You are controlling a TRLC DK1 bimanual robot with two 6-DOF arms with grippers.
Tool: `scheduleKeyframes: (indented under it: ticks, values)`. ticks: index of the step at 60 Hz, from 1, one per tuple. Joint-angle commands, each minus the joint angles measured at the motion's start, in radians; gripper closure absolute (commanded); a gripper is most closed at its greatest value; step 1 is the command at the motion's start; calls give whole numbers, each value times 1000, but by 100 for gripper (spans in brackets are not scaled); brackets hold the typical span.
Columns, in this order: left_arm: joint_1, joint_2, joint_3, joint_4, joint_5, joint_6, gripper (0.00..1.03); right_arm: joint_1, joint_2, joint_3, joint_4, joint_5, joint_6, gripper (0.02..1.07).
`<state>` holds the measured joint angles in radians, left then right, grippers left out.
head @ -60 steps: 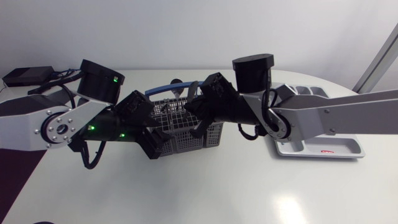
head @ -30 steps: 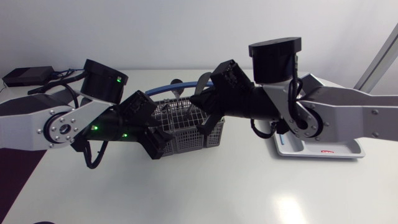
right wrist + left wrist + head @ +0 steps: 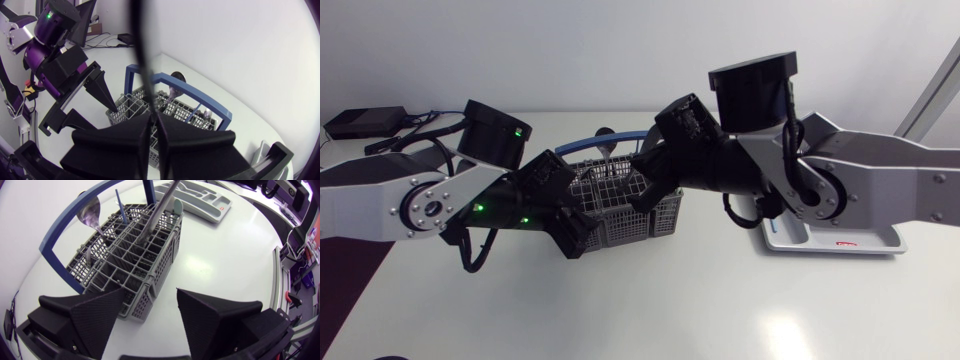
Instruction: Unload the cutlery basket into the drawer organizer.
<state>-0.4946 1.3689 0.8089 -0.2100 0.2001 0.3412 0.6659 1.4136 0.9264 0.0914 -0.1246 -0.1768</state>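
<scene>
At the centre of the head view, the cutlery basket [image 3: 620, 215] stands on the smooth white table [image 3: 670, 310]. It is a grey plastic lattice of small square cells, with a flat blue strip handle [image 3: 582, 143] arching over it. My left gripper [image 3: 574, 228] comes in from the left edge to the basket's lower-left corner. In the left wrist view its matte black wedge fingers [image 3: 95, 320] are spread wide with that corner between them, and I cannot tell whether either one touches it.

My right gripper [image 3: 645, 195] reaches in from the right, over the basket's right half. In the right wrist view its broad fingers [image 3: 120, 142] are pressed almost together, pinching a slender utensil [image 3: 159, 210] with a long, narrow grey stem. The stem's lower end is down among the cells. A spoon [image 3: 89, 214] with a shiny rounded bowl stands in the basket.

At the right of the head view lies the drawer organizer [image 3: 865, 237], a pale grey moulded tray with long troughs, partly hidden under my right arm.
</scene>
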Motion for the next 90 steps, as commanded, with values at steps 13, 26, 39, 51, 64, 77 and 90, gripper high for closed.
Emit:
scheduleKeyframes:
  ticks: [13, 26, 39, 51, 64, 77, 90]
  values:
    - [-10, 25, 22, 15, -8, 9, 17, 43, 4, 78, -71, 111, 42, 100]
    - [-10, 41, 22, 20, -8, 9, 17, 72, -28, 51, -56, 138, 39, 100]
    - [-10, 47, 24, 20, -8, 9, 17, 80, -97, -17, 16, 146, 39, 100]
    - [-10, 56, 29, 20, -8, 9, 17, 81, -139, -31, 11, 146, 39, 100]
    - [-7, 24, 33, 15, -8, 7, 17, 72, -260, -23, -134, 140, 30, 100]
    - [-10, -45, 30, 0, -8, 7, 16, -48, -395, -54, -295, 111, 17, 100]
    - [-27, -85, 16, -5, -8, 7, 16, -278, -493, -64, -444, 8, -3, 100]
